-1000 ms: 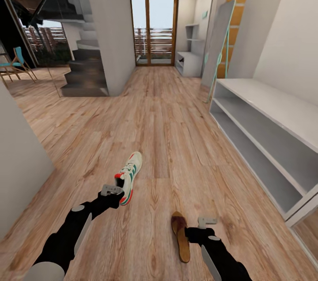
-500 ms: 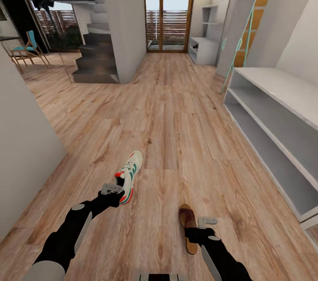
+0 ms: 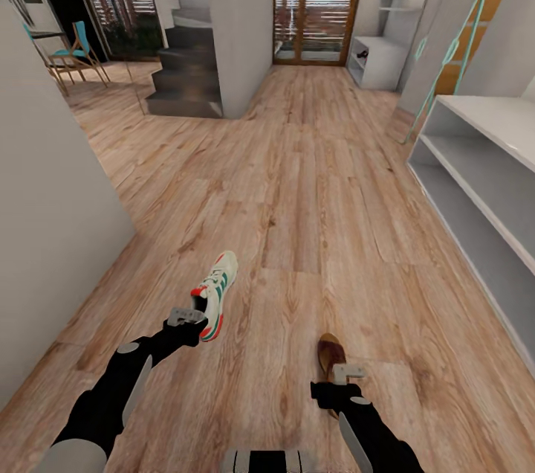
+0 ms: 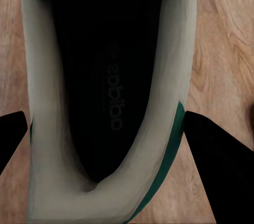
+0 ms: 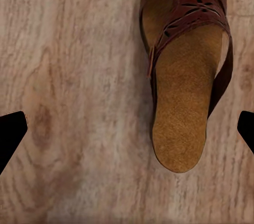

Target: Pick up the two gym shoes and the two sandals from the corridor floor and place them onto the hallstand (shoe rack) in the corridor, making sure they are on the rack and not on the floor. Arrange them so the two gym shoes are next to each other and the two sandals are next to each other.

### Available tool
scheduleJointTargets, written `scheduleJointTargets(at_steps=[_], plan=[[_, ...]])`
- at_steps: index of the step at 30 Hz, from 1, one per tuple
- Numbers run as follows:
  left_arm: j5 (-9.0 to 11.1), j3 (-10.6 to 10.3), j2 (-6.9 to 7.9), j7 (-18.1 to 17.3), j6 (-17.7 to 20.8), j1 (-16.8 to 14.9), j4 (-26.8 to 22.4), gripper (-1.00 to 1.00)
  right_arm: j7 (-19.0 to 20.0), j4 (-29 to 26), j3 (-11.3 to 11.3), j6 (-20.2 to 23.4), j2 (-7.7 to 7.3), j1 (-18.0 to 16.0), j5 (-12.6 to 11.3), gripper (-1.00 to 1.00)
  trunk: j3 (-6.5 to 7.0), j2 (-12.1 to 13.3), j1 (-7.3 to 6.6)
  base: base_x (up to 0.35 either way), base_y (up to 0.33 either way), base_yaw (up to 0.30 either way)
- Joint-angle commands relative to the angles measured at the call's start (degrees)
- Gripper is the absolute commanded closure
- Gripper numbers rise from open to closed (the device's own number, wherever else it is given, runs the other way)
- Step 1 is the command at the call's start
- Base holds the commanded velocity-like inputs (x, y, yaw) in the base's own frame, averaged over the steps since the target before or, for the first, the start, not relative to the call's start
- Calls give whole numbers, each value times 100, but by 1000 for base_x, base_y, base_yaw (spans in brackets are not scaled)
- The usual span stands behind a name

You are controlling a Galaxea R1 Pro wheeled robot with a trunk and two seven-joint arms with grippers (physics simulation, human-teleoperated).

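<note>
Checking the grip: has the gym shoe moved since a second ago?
Yes: the gym shoe, in the left tool, slid back from the floor seam ahead.

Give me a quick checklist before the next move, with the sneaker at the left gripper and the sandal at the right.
1. Left gripper straddles the gym shoe at its heel: ok.
2. Left grip closed firmly on the shoe: ok.
3. Right gripper open: ok.
4. Sandal centred between the right gripper's fingers: not ok, it sits off to one side.
5. Hallstand shelves free for shoes: ok for the visible part.
6. Floor path to the hallstand unobstructed: ok.
</note>
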Motion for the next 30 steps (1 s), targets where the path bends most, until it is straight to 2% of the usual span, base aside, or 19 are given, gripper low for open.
scheduleJointTargets(at_steps=[1, 10, 13, 18, 24, 25, 26, 30], plan=[[1, 15, -1, -41, 37, -2, -10, 100, -52, -11, 27, 26, -4, -1, -59, -100, -34, -4, 1, 0, 0, 195], [24, -3, -26, -41, 37, -2, -10, 100, -52, -33, -4, 26, -12, -1, -65, -100, -302, -16, 24, 0, 0, 133], [24, -5, -39, -42, 37, -17, -15, 100, -55, -7, 5, 12, -28, -1, -38, -100, -312, -16, 24, 0, 0, -10], [24, -6, -39, -42, 37, -16, -18, 100, -60, 17, -5, -233, -257, -1, -43, -100, -316, -16, 24, 0, 0, -2], [26, -6, -47, -41, 37, -11, -18, 100, -70, 11, -28, -324, -298, -1, -59, -100, -317, -16, 24, 0, 0, 0], [25, -6, -51, -42, 37, -9, -17, 100, -74, 7, -98, -329, -299, -1, -80, -100, -317, -16, 24, 0, 0, 0], [27, -6, -53, -40, 37, -22, -18, 100, -58, -10, -387, -332, -295, -1, -121, -100, -323, -16, 24, 0, 0, -70], [37, 0, -58, -45, 37, -47, -23, 100, -53, -26, -440, -327, -290, -1, -128, -100, -356, -16, 24, 0, 0, -82]])
